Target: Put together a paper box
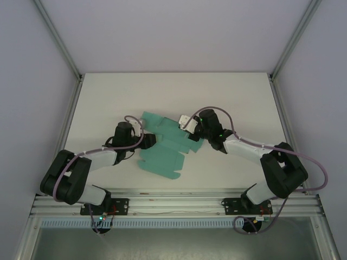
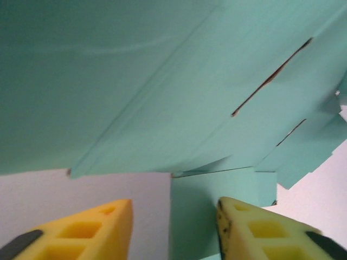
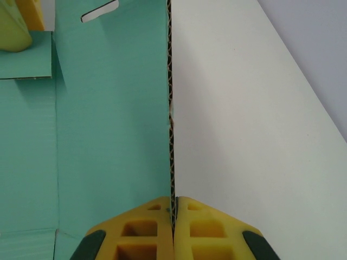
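The paper box [image 1: 162,154] is a flat teal die-cut sheet with flaps and slots, lying mid-table between the two arms. My right gripper [image 1: 191,134] is at its right edge. In the right wrist view this gripper [image 3: 173,208] is shut on the sheet's corrugated edge, and the teal panel [image 3: 108,135] stands edge-on to the left. My left gripper [image 1: 147,142] is at the sheet's left side. Its yellow fingers [image 2: 103,230] stand open, with a teal flap [image 2: 217,211] lying in the gap and a raised panel [image 2: 162,81] just beyond them.
The white table [image 1: 227,97] has free room behind and to both sides of the sheet. Metal frame posts [image 1: 62,46] rise at the back corners. An aluminium rail [image 1: 173,203] carrying the arm bases runs along the near edge.
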`<state>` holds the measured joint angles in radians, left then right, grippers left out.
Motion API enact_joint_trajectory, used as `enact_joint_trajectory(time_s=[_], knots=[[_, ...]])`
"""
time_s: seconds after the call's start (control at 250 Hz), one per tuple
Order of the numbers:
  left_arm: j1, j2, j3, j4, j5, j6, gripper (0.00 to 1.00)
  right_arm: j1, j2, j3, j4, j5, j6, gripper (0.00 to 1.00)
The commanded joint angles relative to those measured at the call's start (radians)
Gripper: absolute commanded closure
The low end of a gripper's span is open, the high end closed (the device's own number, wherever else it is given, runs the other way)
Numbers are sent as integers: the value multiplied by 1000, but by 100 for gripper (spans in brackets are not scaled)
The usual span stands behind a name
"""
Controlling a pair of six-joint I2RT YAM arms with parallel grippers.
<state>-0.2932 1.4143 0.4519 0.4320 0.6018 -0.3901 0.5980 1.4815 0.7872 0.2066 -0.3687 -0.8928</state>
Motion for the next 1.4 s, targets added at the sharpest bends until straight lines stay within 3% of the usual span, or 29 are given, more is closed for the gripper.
enact_joint_trajectory(time_s=[0.0, 0.108, 0.472, 0.496, 0.556, 0.64, 0.744, 0.899, 0.995, 1.151, 1.395], knots=[[-4, 5, 10, 78, 14, -9, 70, -4, -30, 16, 23, -36, 22, 100], [-6, -3, 11, 60, -8, -4, 83, -4, -33, 15, 26, -26, 16, 100], [-10, -77, 11, -41, -132, 14, 84, -5, -45, 11, 25, 8, -8, 100], [-10, -89, 11, -55, -141, 14, 80, -4, -46, 10, 23, 12, -12, 100], [-9, -120, 14, -90, -153, 24, 51, -4, -46, 9, 25, 27, -28, 100], [-10, -181, 27, -163, -195, 32, 43, -5, -42, 18, 14, 69, -69, 100], [-9, -266, 71, -317, -318, 26, 1, 12, -37, 49, -24, 170, -149, 100], [9, -342, 157, -507, -513, -11, 0, 78, 6, 55, 53, 404, -379, 100], [60, -326, 206, -568, -564, -47, 0, 110, 41, 40, 174, 490, -506, 100], [159, -228, 275, -583, -547, -89, 0, 132, 109, 16, 388, 515, -674, 100], [202, -37, 366, -491, -494, -71, 0, 152, 260, -32, 760, 520, -917, 100]])
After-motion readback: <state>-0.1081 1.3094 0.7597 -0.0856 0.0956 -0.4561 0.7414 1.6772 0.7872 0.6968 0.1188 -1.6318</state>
